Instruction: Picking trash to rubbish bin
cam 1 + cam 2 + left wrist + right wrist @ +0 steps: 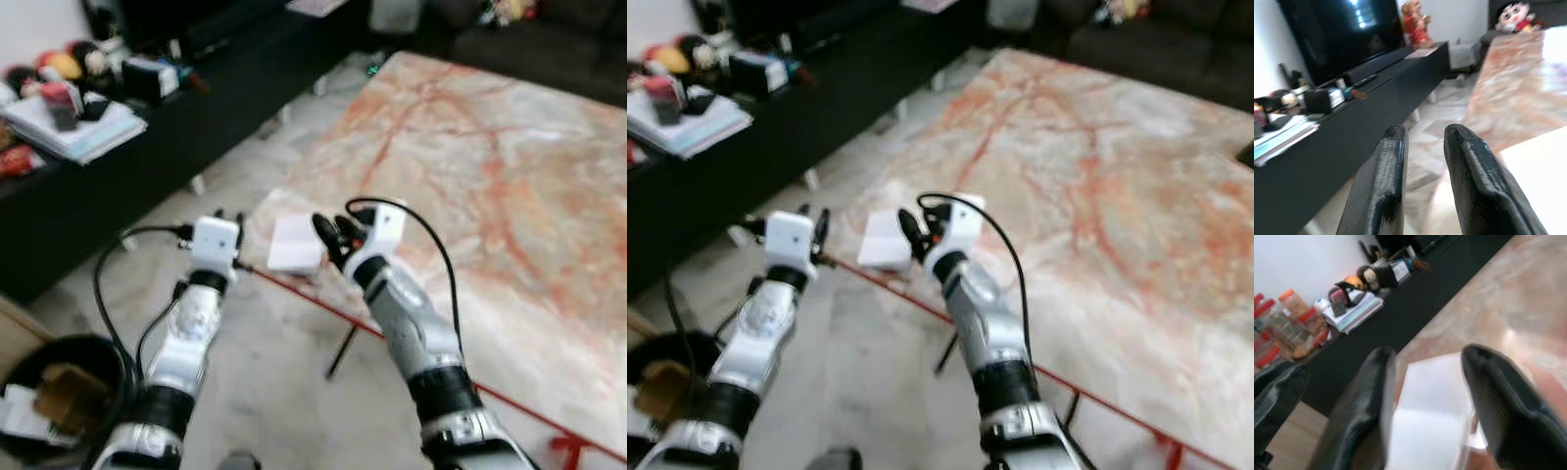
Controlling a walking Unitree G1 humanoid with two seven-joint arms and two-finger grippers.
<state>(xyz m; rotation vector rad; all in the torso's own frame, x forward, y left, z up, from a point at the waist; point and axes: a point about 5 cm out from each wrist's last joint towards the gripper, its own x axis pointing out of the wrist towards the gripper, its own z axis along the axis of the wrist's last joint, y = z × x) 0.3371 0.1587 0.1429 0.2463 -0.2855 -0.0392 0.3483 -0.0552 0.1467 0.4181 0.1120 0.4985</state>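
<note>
From the head camera I see the white paper box (296, 245) sitting on the near left corner of the marble counter (509, 186), right at the red edge. My right hand (338, 238) is the nearer one by far: it hovers just beside the box, which lies at about its 9 o'clock in the eye view, and the right wrist camera shows the box (1432, 401) dead ahead between the two black fingers (1359, 406), which stand spread wide with nothing clamped. The box's longer side seems to run along the line of the fingers, so I judge the narrower width falls between them, though blur makes me unsure. My left hand (227, 220) hangs off the counter's corner, with the box at its 3 o'clock; its fingers (1469, 176) stand a little apart, holding nothing, and the box edge only grazes that wrist view. The rubbish bin (54, 392) stands on the floor at 7 o'clock from the box, down by my left side, with cardboard scraps in it. So the grasp suits the right hand, while the bin lies across on the left.
</note>
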